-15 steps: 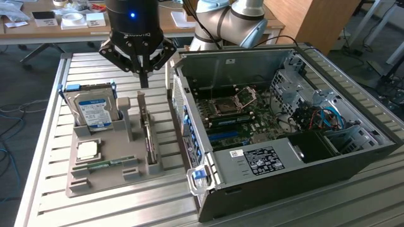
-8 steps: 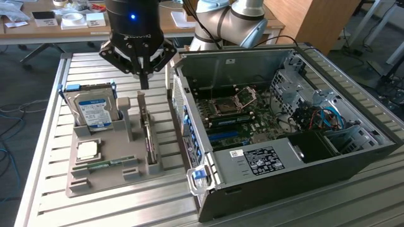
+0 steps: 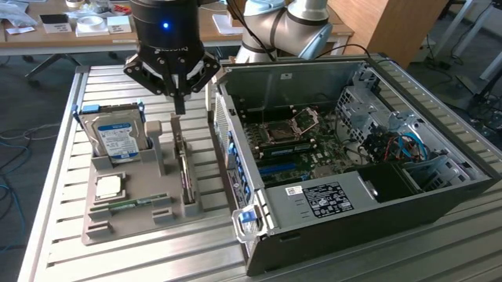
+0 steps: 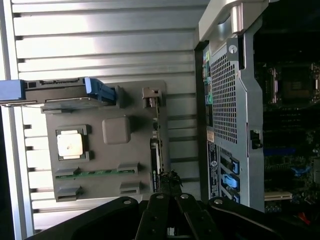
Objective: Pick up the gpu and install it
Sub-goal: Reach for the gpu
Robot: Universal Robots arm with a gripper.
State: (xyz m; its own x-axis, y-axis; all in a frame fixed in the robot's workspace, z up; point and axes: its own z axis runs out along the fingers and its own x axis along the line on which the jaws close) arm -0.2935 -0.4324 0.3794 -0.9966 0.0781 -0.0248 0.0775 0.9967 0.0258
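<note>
1. Black and narrow, the fingers of the gripper are pressed together with nothing visibly between them. The tips hang well above the gpu, not touching it.
2. The gpu stands upright on its long edge in a slot of the grey holder. We see it edge-on from the wrist (a thin dark strip). In the exterior view its long axis runs towards the camera, roughly parallel to the rear wall of the computer case.
3. Just beside the card, on the exterior view's left, rises a grey post of the holder.
4. Further that way the holder carries a blue-labelled hard drive, a processor chip and a RAM stick.
5. On the other side, that perforated rear wall stands between the card and the motherboard inside the open case.
6. Everything rests on a slatted metal table.
</note>
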